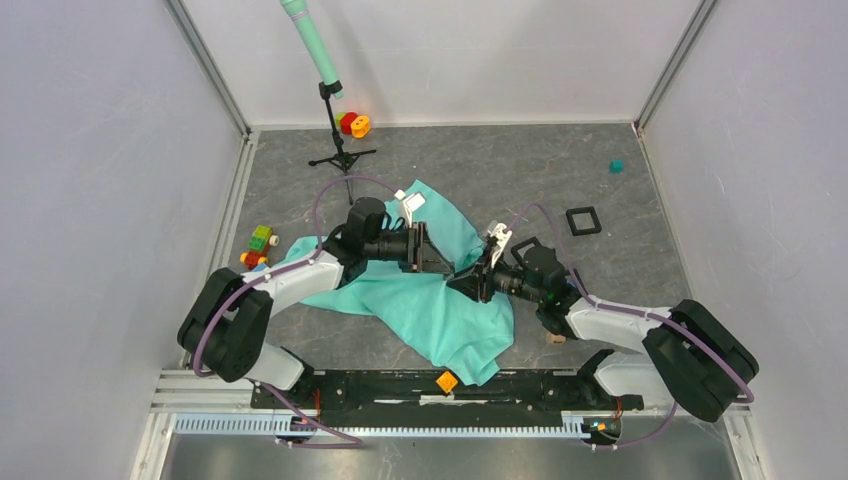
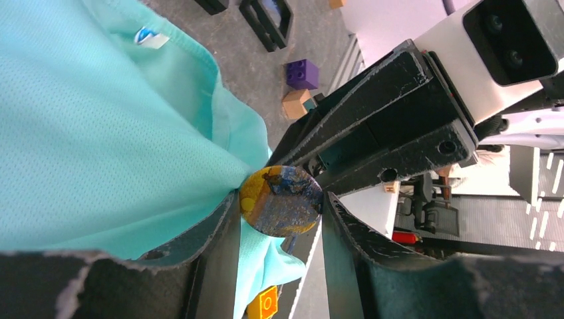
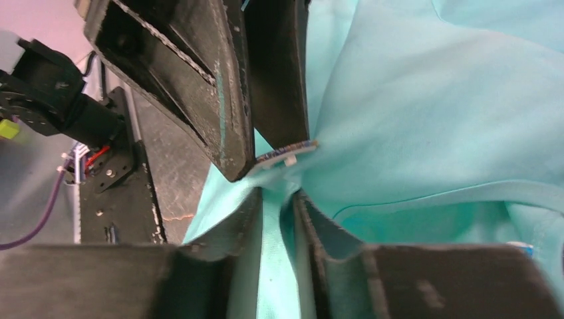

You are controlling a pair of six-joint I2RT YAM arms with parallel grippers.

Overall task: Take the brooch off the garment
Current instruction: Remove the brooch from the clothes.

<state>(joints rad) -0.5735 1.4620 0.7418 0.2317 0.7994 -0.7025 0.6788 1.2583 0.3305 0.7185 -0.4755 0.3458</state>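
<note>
**A:** Where is the brooch [image 2: 281,201]?

**B:** Mid-table, on a drawn-up peak of the garment [image 2: 100,133]. It's a round disc, mottled blue and gold, with its face turned toward the left wrist camera.

**A:** And the left gripper [image 2: 281,207]?

**B:** Clamped on the brooch, one finger on each side of the rim. The disc sits square across the fingertips.

**A:** What about the right gripper [image 3: 278,194]?

**B:** It comes in from the opposite side, tip to tip with the left. Its jaws are drawn nearly together on a fold of cloth directly behind the disc. The cloth fills the gap, so I read it as a pinch.

**A:** So what does the next move turn on?

**B:** The brooch is in front, the cloth behind, and the two claws are nose to nose on one line. From the right wrist the disc shows edge-on just above the right fingertips. A small white fitting [image 3: 287,161] on its back presses into the fabric.

**A:** Which arm is nearer?

**B:** The left has the brooch itself, and the right touches only fabric. My judgement is that separation runs along that shared line. The left would draw back toward its own base while the right anchors the cloth.

**A:** Which way does the pin run?

**B:** Cannot tell, since it's hidden between disc and fabric. If it lies crosswise, a straight pull could snag the mesh.

**A:** How far along is the task?

**B:** The brooch is not yet off, and the cloth is bunched tight against its back.
</note>
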